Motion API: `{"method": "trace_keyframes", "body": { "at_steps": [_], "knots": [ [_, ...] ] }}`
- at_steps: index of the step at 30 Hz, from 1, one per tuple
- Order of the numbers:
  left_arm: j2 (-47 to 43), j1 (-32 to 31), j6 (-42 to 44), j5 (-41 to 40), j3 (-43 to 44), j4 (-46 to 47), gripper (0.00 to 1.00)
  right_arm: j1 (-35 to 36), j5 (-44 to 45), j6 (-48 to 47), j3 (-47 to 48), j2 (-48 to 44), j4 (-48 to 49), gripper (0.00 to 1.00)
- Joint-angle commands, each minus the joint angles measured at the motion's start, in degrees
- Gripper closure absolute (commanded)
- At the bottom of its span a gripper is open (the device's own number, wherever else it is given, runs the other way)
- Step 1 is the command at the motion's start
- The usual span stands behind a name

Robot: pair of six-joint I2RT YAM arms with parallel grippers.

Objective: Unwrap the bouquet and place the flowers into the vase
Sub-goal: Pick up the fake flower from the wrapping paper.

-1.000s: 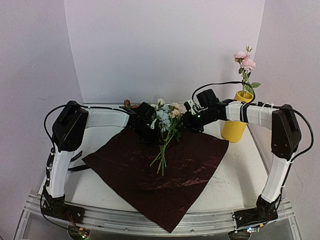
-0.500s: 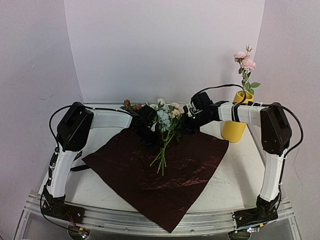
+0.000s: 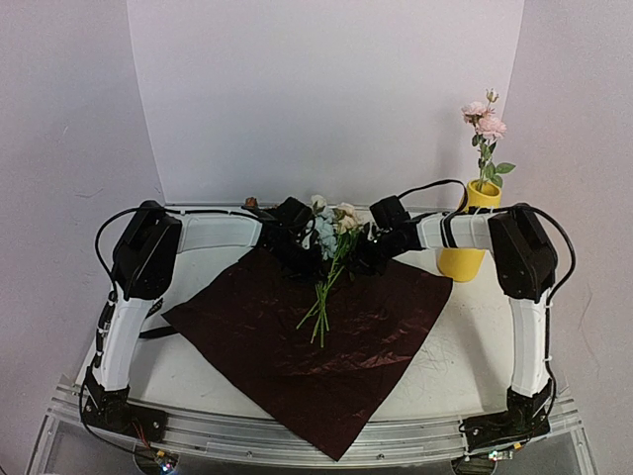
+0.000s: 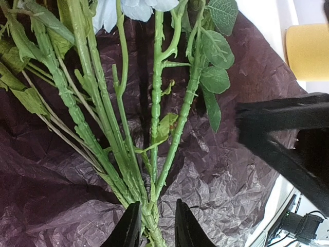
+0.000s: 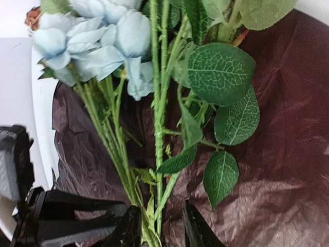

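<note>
The bouquet is undone: its dark red wrap [image 3: 297, 346] lies spread flat, and the flowers [image 3: 326, 233] lie on it, heads toward the back and stem ends toward me. My left gripper [image 3: 295, 247] comes in from the left. Its jaws [image 4: 157, 203] stand narrowly open astride the green stems [image 4: 154, 128], with a gap on the right side. My right gripper [image 3: 369, 249] comes in from the right, its jaws [image 5: 160, 206] also narrowly open around the stems [image 5: 157, 103] below pale blue blooms [image 5: 103, 41]. The yellow vase [image 3: 461, 259] stands at the right and holds a pink flower stem [image 3: 485, 124].
The two grippers nearly meet over the bundle; the right one shows as a black shape [image 4: 282, 128] in the left wrist view, near the vase [image 4: 308, 51]. The left one shows dark [image 5: 61, 216] in the right wrist view. A dark strip [image 3: 150, 332] lies left of the wrap.
My right arm has swung left, bringing its gripper closer to the stems with narrower jaws. The left gripper shifted slightly. The flowers and wrap stay where they were.
</note>
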Motion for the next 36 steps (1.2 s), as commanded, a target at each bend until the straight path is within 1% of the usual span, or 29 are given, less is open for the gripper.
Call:
{"method": "trace_keyframes", "body": {
  "at_steps": [1,4,7,14,17,19,23,26,29,31,36],
  "knots": [
    [-0.61,-0.05,-0.07,-1.45,-0.19,0.35,0.73,0.43,-0.35,2.8,1.88,2.03,1.39,0.7],
    [-0.67,-0.06,0.48,-1.43,-0.1,0.35,0.69,0.44,-0.26,3.29,1.95,2.94,1.98,0.7],
    [-0.07,-0.04,0.94,-1.57,0.68,0.37,0.66,0.53,-0.63,3.83,2.83,4.24,2.45,0.7],
    [1.46,0.25,0.86,-1.42,1.76,0.35,0.66,0.47,-1.02,5.58,6.11,7.63,2.75,0.71],
    [1.77,0.37,0.89,-1.34,1.66,0.35,0.68,0.44,-1.04,6.51,6.89,8.6,2.86,0.74],
    [2.0,0.53,0.95,-1.1,1.51,0.35,0.7,0.49,-1.25,6.87,7.43,9.33,2.94,0.8],
    [2.23,0.69,1.32,-1.08,1.55,0.34,0.72,0.5,-1.6,7.21,7.7,9.63,3.11,0.86],
    [2.2,0.9,1.49,-1.4,1.2,0.35,0.73,0.46,-1.81,7.21,7.66,9.45,3.21,0.94],
    [2.12,1.13,1.8,-1.54,0.9,0.35,0.74,0.5,-1.94,7.47,7.63,9.41,3.28,0.95],
    [2.03,1.32,2.02,-1.43,0.89,0.3,0.74,0.53,-1.88,7.78,7.57,9.31,3.3,1.0],
    [0.89,1.53,2.63,-2.04,0.69,-0.27,0.81,0.45,-0.04,7.61,6.26,6.21,3.3,1.0]
  ]
}}
